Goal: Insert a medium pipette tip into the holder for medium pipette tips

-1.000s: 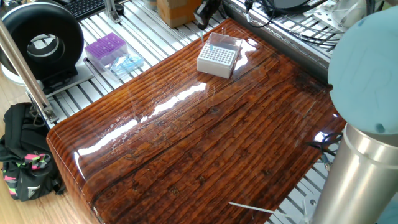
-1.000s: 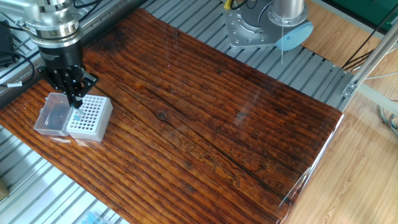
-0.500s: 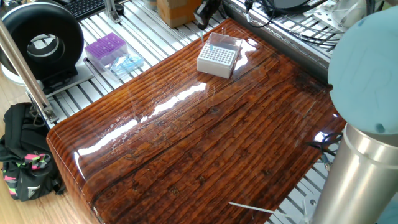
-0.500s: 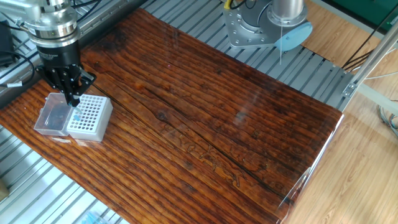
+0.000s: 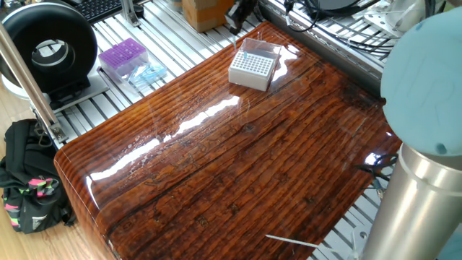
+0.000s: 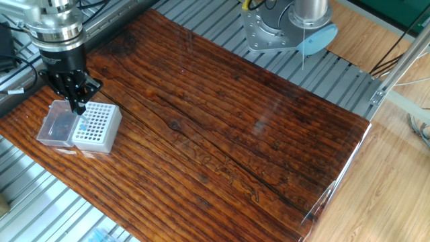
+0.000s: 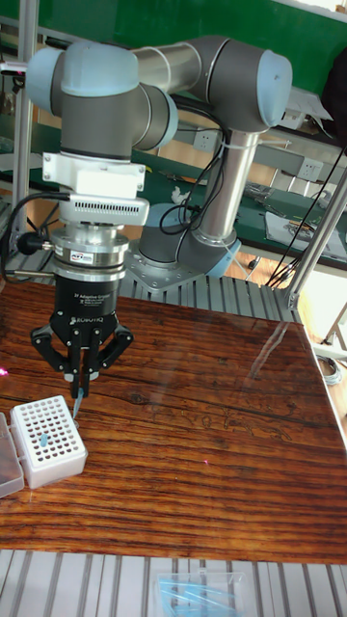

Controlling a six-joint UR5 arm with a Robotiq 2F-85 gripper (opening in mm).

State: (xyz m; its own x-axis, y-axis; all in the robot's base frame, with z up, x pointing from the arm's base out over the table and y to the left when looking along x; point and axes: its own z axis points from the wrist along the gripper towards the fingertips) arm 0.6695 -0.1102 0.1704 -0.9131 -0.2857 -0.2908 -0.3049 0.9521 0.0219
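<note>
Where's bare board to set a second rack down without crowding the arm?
Nearly the whole wooden board is bare: everything from the holder across to the arm's base and the opposite edge. The only crowded spot is the holder's corner, where the gripper hangs over the grid holding a pipette tip. The purple rack sits off the board.

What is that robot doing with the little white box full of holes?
The robot arm's gripper is pointing straight down over the white holder at one end of the wooden table. Its jaws are closed on a thin pipette tip that hangs point-down well above the grid of holes. The tip does not look seated in a hole yet. The holder's clear lid lies open beside it.
</note>
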